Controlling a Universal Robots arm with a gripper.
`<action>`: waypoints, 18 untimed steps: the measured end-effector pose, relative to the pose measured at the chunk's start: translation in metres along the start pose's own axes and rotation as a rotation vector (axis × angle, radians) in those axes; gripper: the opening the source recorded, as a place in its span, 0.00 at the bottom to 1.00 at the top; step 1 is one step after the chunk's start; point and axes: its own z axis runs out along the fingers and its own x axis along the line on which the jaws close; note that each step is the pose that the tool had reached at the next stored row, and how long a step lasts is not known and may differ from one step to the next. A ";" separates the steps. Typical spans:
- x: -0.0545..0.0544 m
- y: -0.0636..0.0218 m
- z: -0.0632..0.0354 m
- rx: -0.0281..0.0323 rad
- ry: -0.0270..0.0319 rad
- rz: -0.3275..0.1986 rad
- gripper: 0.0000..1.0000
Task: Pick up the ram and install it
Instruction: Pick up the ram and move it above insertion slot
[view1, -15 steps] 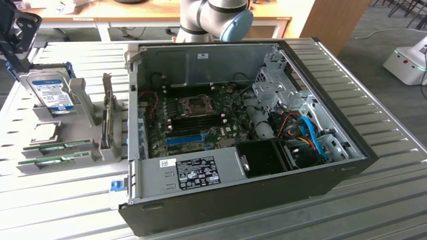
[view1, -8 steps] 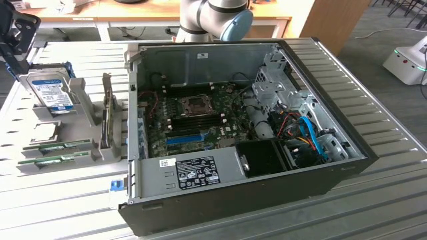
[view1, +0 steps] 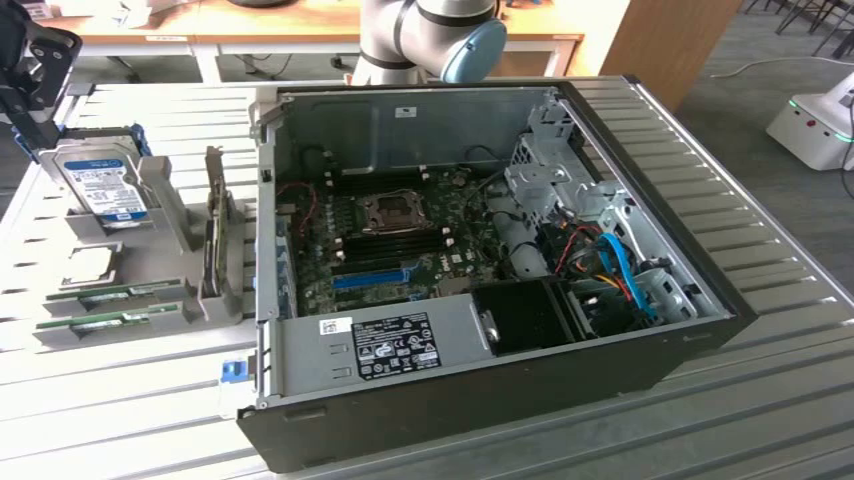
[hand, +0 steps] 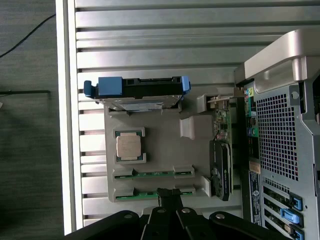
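Ram (hand: 145, 193) stands on edge in a tray (hand: 160, 150) slot on the table (hand: 150, 50), beside its twin (hand: 152, 173), probably so fingers can pinch it; the tool (hand: 169, 192) hangs above, closed and empty.

Silver-grey tubular arm (view1: 400, 35), pale blue joint cap (view1: 475, 50), black fingers (hand: 167, 200).

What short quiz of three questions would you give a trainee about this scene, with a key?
1. True or false: the ram and its twin both sit in the grey holder.
2. Which blue-framed part stands in that holder? A hard drive; B keyboard; C screwdriver.
3. Fill in: the pincer is ____ (open or shut).
Key: 1 true; 2 A; 3 shut.
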 end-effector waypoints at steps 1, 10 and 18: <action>0.000 0.0000 0.0000 0.0000 0.0000 0.000 0.11; 0.000 0.0000 0.0000 -0.0007 0.0015 -0.031 0.11; 0.000 0.0000 0.0001 -0.0029 0.0058 -0.125 0.11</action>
